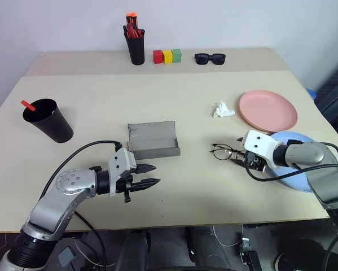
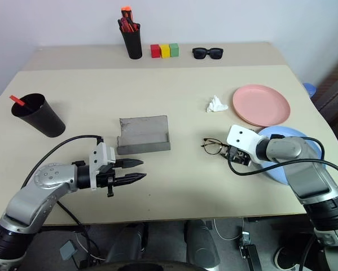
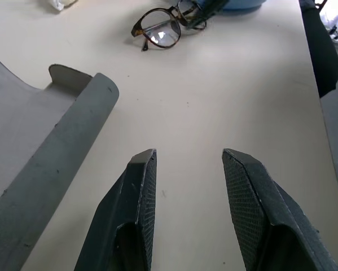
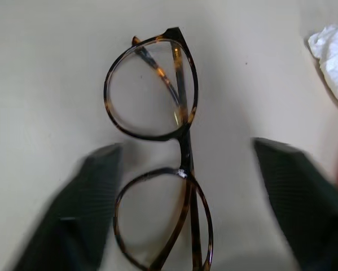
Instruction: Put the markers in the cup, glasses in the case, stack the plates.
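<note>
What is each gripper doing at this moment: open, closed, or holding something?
Left gripper: open, empty, beside the case.
Right gripper: open, fingers either side of the glasses, not gripping them.

The tabletop point(image 1: 174, 96) looks smooth and matt. The case point(image 1: 152, 141) has a dull, felt-like grey surface. The glasses point(image 4: 157, 152) have glossy tortoiseshell rims and clear lenses. The left tool's fingers point(image 3: 136, 209) carry a fine cross-hatched texture. The pink plate point(image 1: 268, 109) looks like smooth plastic.
</note>
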Motion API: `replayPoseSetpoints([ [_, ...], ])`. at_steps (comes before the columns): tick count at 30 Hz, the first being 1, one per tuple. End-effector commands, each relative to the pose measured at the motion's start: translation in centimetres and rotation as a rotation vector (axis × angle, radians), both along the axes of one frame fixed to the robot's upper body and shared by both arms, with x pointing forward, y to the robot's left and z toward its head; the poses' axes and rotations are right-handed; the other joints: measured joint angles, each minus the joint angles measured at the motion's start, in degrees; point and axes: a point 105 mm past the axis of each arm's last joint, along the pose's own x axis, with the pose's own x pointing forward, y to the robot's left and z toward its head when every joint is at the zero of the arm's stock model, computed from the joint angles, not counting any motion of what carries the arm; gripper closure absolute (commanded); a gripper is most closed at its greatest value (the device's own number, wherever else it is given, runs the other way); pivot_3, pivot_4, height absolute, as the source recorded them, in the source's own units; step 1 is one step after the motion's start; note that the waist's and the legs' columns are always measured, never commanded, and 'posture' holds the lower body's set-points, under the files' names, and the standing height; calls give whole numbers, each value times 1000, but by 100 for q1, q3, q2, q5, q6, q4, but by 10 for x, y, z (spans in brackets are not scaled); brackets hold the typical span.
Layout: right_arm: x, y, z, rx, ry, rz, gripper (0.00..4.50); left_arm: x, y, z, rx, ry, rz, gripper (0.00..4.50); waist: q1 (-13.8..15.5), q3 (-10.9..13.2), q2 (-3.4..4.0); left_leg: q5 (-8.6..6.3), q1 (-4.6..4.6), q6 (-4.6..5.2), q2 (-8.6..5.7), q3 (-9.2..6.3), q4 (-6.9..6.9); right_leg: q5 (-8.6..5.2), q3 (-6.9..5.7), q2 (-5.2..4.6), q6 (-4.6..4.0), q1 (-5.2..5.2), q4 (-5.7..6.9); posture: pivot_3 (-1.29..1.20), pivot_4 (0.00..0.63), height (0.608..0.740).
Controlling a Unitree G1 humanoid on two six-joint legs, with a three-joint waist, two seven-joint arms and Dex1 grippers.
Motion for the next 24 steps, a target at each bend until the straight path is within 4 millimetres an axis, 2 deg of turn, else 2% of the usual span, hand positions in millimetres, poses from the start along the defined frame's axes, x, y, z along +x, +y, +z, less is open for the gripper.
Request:
replayPoseSetpoints([
  [1,3,0,4,-16,-31,11,3013,0,4,2,3,-36,15,2648,2,0,0,0,0,0,0,0,0,0,0,0,0,0,0,0,150,740],
  [3,1,-1,1,-25,-26,15,4063,0,6,-1,3,-36,24,2648,3,-2,1,0,0,0,0,0,-1,0,0,0,0,0,0,0,150,740],
  [4,1,-2,1,-27,-26,17,4441,0,7,-1,3,-37,26,2648,2,-3,-1,0,2,0,0,-1,-1,0,0,0,0,1,0,0,150,740],
  [8,0,1,8,-45,-67,48,4441,6,15,4,-6,-59,88,2648,1,-3,-1,0,2,0,0,0,3,0,0,0,0,4,0,0,150,740],
  [13,3,36,49,65,-167,146,4441,17,45,13,-19,-69,269,2648,-46,-1,5,0,6,0,2,0,1,1,1,1,0,1,5,0,150,740],
  [15,3,68,68,159,-200,220,4441,18,64,15,-10,-69,344,2648,-68,-1,6,0,8,0,6,0,0,2,2,5,0,-1,8,0,150,740],
  [17,-1,111,83,254,-225,326,4441,18,78,18,-6,-74,398,2648,-106,0,7,0,7,0,10,-2,-2,2,1,10,-1,-3,10,0,150,740],
  [20,5,164,93,354,-241,394,4441,15,94,25,-4,-93,452,2648,-136,-1,6,0,8,0,12,-10,-4,3,-3,14,-3,-5,15,0,150,740],
  [24,23,199,86,360,-255,387,4441,14,99,32,-28,-113,481,2648,-10,-3,3,0,-2,-1,8,-14,-3,3,-5,10,-3,-7,10,0,150,740],
])
